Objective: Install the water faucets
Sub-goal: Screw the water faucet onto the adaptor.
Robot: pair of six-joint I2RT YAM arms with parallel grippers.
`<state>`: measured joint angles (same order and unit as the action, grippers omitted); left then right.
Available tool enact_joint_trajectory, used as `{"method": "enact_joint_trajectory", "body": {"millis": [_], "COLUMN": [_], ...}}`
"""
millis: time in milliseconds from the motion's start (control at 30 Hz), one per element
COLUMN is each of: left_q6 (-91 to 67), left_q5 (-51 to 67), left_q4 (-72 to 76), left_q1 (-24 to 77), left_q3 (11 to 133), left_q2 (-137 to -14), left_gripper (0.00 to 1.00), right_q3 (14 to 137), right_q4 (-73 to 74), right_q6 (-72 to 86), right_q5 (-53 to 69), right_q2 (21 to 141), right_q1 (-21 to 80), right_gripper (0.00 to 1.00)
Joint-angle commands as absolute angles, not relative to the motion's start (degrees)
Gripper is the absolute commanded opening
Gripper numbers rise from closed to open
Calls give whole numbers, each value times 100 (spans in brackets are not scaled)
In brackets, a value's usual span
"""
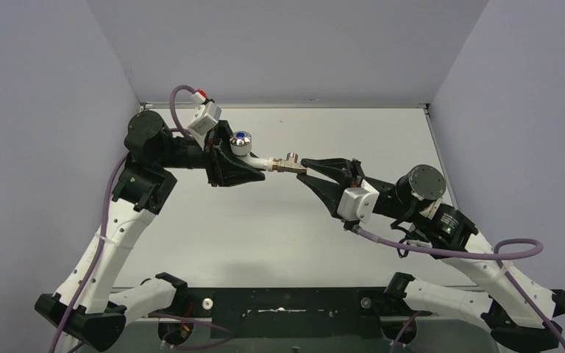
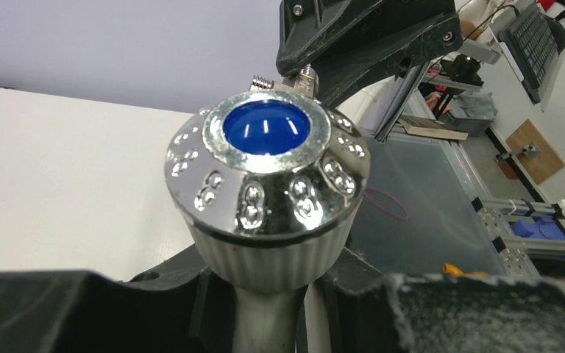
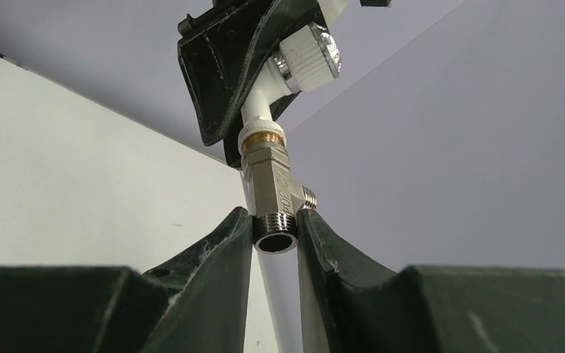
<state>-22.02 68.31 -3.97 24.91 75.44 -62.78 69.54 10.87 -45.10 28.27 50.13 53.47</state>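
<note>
While both arms are meeting in mid-air above the far half of the table [image 1: 265, 243], the tap body [image 1: 259, 158] is being clamped by the left gripper [image 1: 259, 168]. Its jaws are being pressed tight on the white stem just below the chrome knob [image 1: 242, 141]. In the top view this gripper is being pointed toward 3 o'clock, so the tap's outlet is being offered sideways to the other arm. From the left wrist, the chrome knob [image 2: 267, 169] and its blue dot [image 2: 266, 126] are being seen standing proud of the gripper. This suggests the hold is being taken low on the stem to leave the head unobstructed.

The threaded fitting [image 1: 289, 162] is being carried at the tap's 3 o'clock end, touching it. From the right wrist, its brass collar [image 3: 263, 139] is being seen seated against the white neck. The right gripper [image 1: 305, 166], reaching toward 9 o'clock, is being squeezed narrowly on the fitting's open threaded end [image 3: 274, 234], with 1 finger on each side.

As a judgement, the 2 parts are being joined: 1 is being steadied while the other is being worked onto it along 1 shared axis, probably to avoid crossing the threads. Whether the joint is fully tightened cannot be told.
</note>
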Motion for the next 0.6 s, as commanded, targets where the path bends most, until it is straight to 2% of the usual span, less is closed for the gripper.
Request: {"method": "enact_joint_trajectory", "body": {"millis": [0, 67, 367, 567], "left_q6": [-2019, -1985, -1904, -1661], "left_q5": [7064, 7084, 7182, 7248], "left_q4": [-294, -315, -338, -521], "left_q1": [2514, 2514, 2514, 2514], "left_q3": [7741, 7764, 7804, 7858], "left_q2": [-6252, -6281, -6302, -6265], "left_gripper": [0, 0, 0, 0], "right_q3": [6834, 6814, 6515, 6601], "right_q4": [359, 265, -330, -210], "right_q6": [-3737, -3433, -1566, -564], "right_q5": [2347, 2313, 2237, 2027], "right_q2": [4956, 4944, 4855, 4905], "right_q1": [5371, 5371, 5375, 5374], "right_gripper": [3, 0, 0, 0]}}
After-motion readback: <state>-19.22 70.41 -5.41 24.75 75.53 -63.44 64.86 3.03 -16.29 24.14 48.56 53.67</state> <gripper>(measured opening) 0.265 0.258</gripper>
